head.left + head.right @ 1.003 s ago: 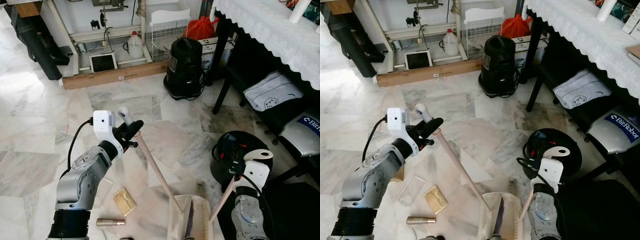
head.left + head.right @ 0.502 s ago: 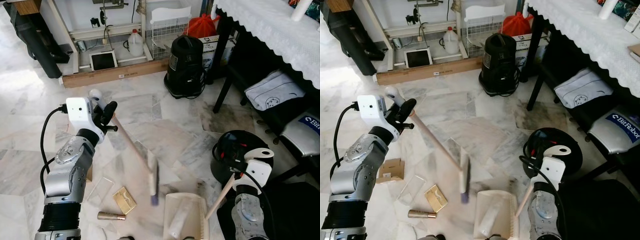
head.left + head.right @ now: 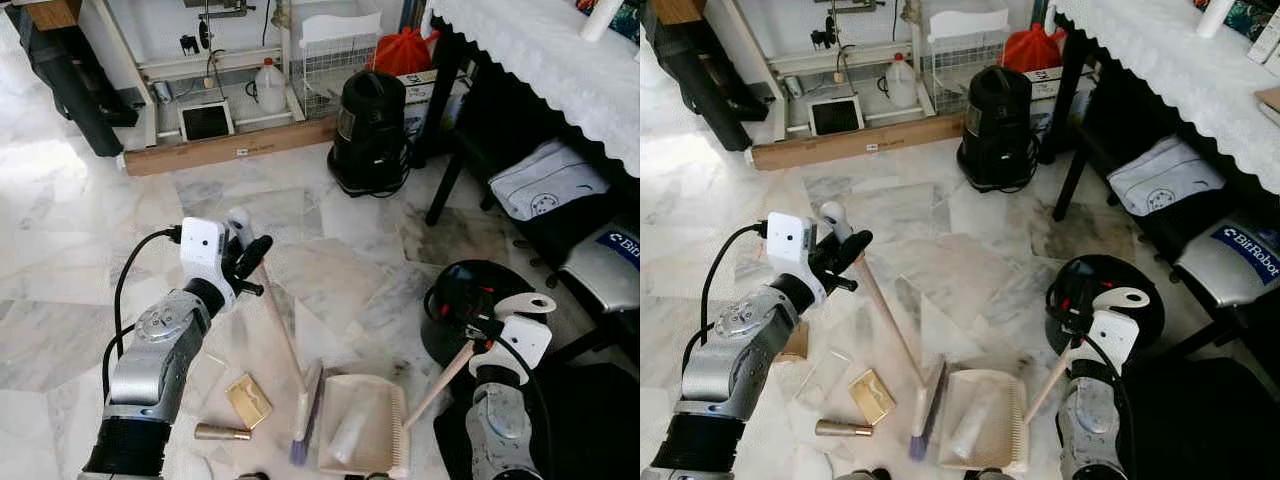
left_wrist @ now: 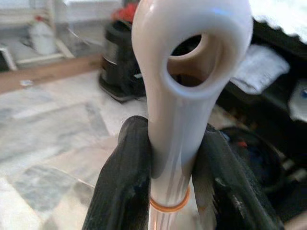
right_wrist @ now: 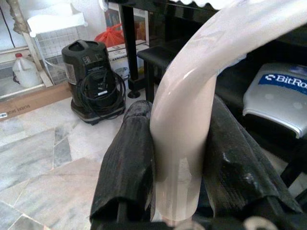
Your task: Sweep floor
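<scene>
The left gripper (image 3: pixel 247 262) was clamped on the broom (image 3: pixel 283 345), whose head rested on the marble floor (image 3: pixel 70 250) beside the dustpan (image 3: pixel 360 425); the right gripper (image 5: pixel 175 143) gripped the dustpan's handle.

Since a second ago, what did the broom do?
The left gripper swung the broom out to the robot's left, then back, bringing its head beside the dustpan. One second ago the head lay over the pan. The right gripper kept hold of the dustpan handle; gold box and tube stayed.
</scene>
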Available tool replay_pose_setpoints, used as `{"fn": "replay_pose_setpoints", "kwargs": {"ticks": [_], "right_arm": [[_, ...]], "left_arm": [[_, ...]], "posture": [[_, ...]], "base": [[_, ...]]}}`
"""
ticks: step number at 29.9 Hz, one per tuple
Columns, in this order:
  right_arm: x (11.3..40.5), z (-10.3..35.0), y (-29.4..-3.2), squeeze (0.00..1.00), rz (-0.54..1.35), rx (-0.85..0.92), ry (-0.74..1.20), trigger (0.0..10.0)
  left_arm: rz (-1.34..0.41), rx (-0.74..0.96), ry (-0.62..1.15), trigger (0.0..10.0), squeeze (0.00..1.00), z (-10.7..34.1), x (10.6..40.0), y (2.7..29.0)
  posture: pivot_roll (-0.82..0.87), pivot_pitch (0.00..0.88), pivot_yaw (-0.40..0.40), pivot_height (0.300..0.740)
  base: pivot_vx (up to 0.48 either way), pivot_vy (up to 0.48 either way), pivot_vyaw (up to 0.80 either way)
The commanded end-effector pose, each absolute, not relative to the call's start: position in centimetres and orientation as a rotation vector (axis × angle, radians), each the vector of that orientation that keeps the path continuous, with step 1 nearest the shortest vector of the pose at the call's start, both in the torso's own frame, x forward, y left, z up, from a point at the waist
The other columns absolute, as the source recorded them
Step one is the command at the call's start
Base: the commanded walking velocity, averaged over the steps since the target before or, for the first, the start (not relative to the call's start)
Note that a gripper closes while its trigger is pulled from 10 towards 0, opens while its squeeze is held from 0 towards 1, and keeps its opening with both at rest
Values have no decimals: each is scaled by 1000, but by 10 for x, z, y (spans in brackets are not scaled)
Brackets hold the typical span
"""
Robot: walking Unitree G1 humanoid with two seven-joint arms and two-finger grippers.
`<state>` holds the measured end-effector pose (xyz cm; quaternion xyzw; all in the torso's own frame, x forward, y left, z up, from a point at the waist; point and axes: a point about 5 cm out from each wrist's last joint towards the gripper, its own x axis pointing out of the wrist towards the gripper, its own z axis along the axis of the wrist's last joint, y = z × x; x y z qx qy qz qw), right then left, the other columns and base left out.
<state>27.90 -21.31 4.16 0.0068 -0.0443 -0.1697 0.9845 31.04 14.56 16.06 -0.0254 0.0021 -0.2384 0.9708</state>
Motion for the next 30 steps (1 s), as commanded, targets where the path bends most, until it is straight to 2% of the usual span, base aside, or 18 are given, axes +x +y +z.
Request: {"fn": "replay_pose_setpoints", "kwargs": {"ticks": [1,23,30], "right_arm": [[281,47,-215,0,-349,14,-118,10000],[289,56,-214,0,-350,40,-153,10000],[291,61,-215,0,-347,42,-176,10000]], "left_arm": [[-552,-49,21,10000,0,160,304,139],[-624,-320,39,10000,0,164,302,122],[-550,-236,-39,10000,0,179,309,128]], "posture": [[138,159,-8,740],[135,142,-3,740],[130,142,-5,740]], "base": [[0,0,0],[0,0,0],[0,0,0]]}}
